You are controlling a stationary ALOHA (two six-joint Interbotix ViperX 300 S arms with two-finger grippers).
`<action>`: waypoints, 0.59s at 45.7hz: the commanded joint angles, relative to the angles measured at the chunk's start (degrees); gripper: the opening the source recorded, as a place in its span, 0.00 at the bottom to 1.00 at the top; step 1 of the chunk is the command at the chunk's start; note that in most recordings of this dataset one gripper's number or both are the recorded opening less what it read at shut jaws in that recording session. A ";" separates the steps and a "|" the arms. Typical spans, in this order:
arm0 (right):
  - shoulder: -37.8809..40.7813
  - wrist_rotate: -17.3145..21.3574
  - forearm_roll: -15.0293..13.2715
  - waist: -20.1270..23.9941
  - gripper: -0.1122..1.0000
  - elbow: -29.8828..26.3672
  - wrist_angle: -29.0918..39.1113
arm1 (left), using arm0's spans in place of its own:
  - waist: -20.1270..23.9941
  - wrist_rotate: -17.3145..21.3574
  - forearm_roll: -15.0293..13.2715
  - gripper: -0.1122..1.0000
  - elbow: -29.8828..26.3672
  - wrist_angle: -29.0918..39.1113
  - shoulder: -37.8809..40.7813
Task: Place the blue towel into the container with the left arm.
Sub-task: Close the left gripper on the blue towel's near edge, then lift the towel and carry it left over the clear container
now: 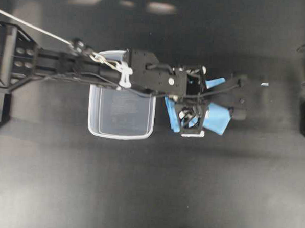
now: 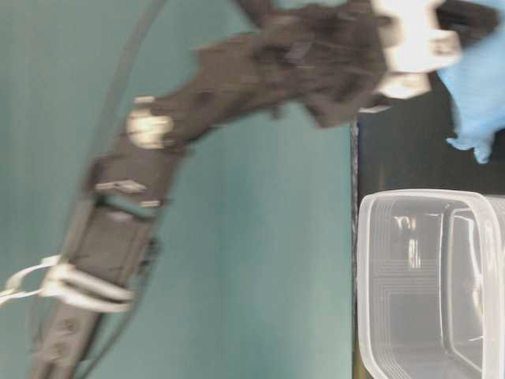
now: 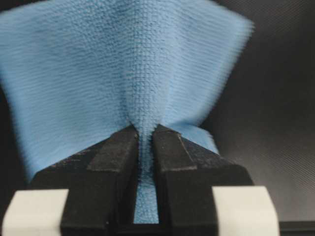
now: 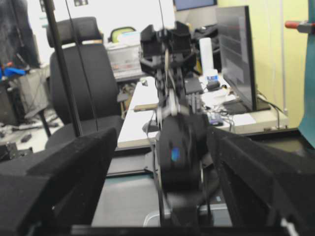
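Pinching: left gripper (image 3: 143, 142) clenched on blue towel (image 3: 123, 73) — a ridge between the jaws.
Handling: soft, light (drapes); hold mid-fold.

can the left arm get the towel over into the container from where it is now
Probably yes. The left gripper is pinched on a fold of the blue towel, and the container sits open and empty right beside it, under the arm, with nothing between them.
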 commanded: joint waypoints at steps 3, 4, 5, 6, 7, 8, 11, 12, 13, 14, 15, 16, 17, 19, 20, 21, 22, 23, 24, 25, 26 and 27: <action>0.26 0.09 0.09 -0.35 0.75 -0.79 -0.44 | 0.44 1.49 0.26 0.15 -2.37 4.22 -7.29; 0.26 0.09 0.18 -0.44 0.75 -0.79 -0.44 | 0.62 1.76 0.26 0.15 -2.37 4.92 -8.09; 0.26 0.09 0.18 -0.53 0.75 -0.79 -0.44 | 0.70 2.11 0.26 0.15 -2.20 5.89 -9.23; 0.26 0.09 0.18 -0.62 0.75 -0.79 -0.44 | 0.70 2.37 0.26 0.15 -2.11 6.68 -10.11; 0.26 0.09 0.18 -0.62 0.75 -0.79 -0.44 | 0.79 2.55 0.26 0.15 -2.02 7.47 -10.90; 0.26 0.09 0.18 -0.70 0.75 -0.79 -0.44 | 0.79 2.64 0.26 0.15 -1.85 8.35 -11.69; 0.26 0.09 0.18 -0.70 0.75 -0.79 -0.53 | 0.79 2.81 0.26 0.15 -1.32 11.60 -14.85; 0.26 0.09 0.18 -0.70 0.75 -0.79 -0.53 | 0.79 2.81 0.26 0.15 -0.97 12.48 -15.82; 0.26 0.09 0.18 -0.70 0.75 -0.79 -0.62 | 0.79 2.81 0.26 0.15 -0.62 13.18 -16.70; 0.26 0.09 0.18 -0.70 0.75 -0.79 -0.62 | 0.79 2.81 0.26 0.15 0.09 14.15 -18.11; 0.18 0.09 0.18 -0.70 0.75 -0.79 -0.53 | 0.79 2.81 0.26 0.15 0.62 14.77 -19.16; 0.18 0.09 0.18 -0.70 0.75 -0.79 -0.62 | 0.79 2.81 0.26 0.15 1.23 15.21 -20.04; 0.26 0.09 0.18 -0.70 0.75 -0.79 -0.62 | 0.79 2.90 0.26 0.15 1.93 15.56 -21.09; 0.26 0.09 0.18 -0.79 0.75 -0.79 -0.62 | 0.88 2.90 0.26 0.15 3.60 16.00 -23.03; 0.26 0.09 0.18 -0.70 0.75 -0.70 -0.53 | 1.14 2.90 0.26 0.15 5.10 16.00 -24.43; 0.26 0.09 0.18 -0.70 0.75 -0.79 -0.44 | 1.32 2.90 0.26 0.15 6.24 16.00 -25.40; 0.26 0.09 0.18 -0.70 0.75 -0.70 -0.35 | 1.49 2.90 0.26 0.15 7.38 16.00 -26.37; 0.18 0.09 0.18 -0.70 0.75 -0.79 -0.26 | 1.85 2.81 0.26 0.15 9.32 16.00 -27.77; 0.18 0.09 0.18 -0.70 0.75 -0.79 -0.26 | 2.02 2.72 0.26 0.15 10.72 15.91 -28.65; 0.18 0.09 0.18 -0.70 0.75 -0.79 -0.26 | 2.20 2.72 0.35 0.15 12.22 15.91 -29.62; 0.18 0.09 0.18 -0.70 0.75 -0.70 -0.26 | 2.37 2.72 0.26 0.15 13.71 15.91 -30.50; 0.26 0.09 0.18 -0.70 0.75 -0.79 -0.26 | 2.55 2.72 0.26 0.15 15.21 15.64 -31.38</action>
